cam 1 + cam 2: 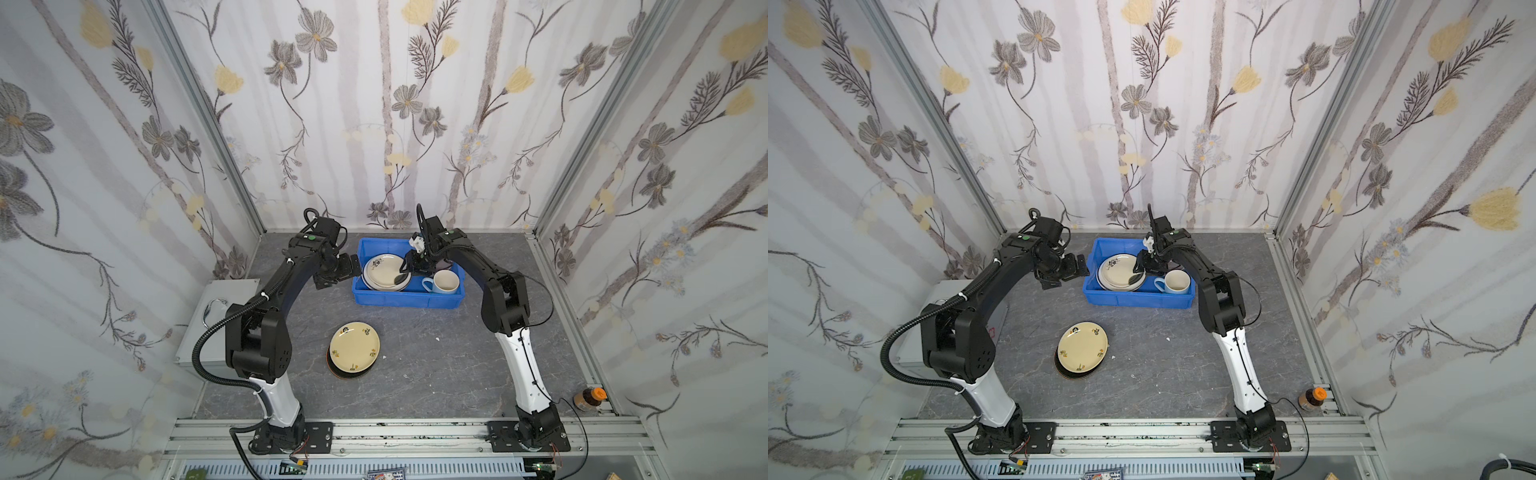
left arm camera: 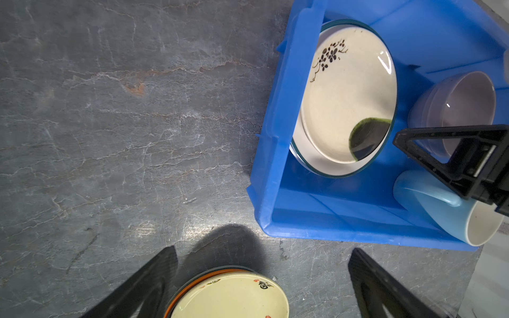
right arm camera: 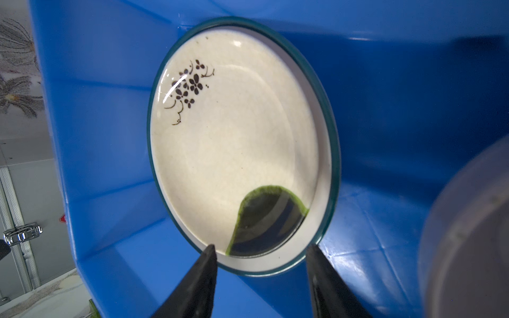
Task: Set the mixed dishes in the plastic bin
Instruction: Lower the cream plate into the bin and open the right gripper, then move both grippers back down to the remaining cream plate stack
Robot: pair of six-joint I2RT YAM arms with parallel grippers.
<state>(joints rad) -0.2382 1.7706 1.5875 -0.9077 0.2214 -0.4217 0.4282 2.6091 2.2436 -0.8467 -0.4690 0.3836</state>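
The blue plastic bin (image 1: 399, 298) (image 1: 1133, 300) stands at the back middle. In it a cream plate with a dark flower (image 1: 383, 268) (image 3: 234, 143) lies on a white dark-rimmed plate (image 3: 324, 165), beside a pale-blue mug (image 1: 442, 282) (image 2: 440, 209) and a lilac bowl (image 2: 462, 104). My right gripper (image 1: 408, 266) (image 3: 261, 246) hangs open just above the plates' edge, holding nothing. My left gripper (image 1: 338, 274) (image 2: 261, 249) is open and empty by the bin's left wall. A stack of plates (image 1: 354, 348) (image 2: 231, 294), pale yellow over orange and black, rests on the table.
A silver metal case with a handle (image 1: 220, 316) sits at the left behind my left arm. A small bottle with an orange cap (image 1: 588, 399) stands at the front right corner. Patterned walls close in three sides, and a metal rail (image 1: 395, 432) runs along the front.
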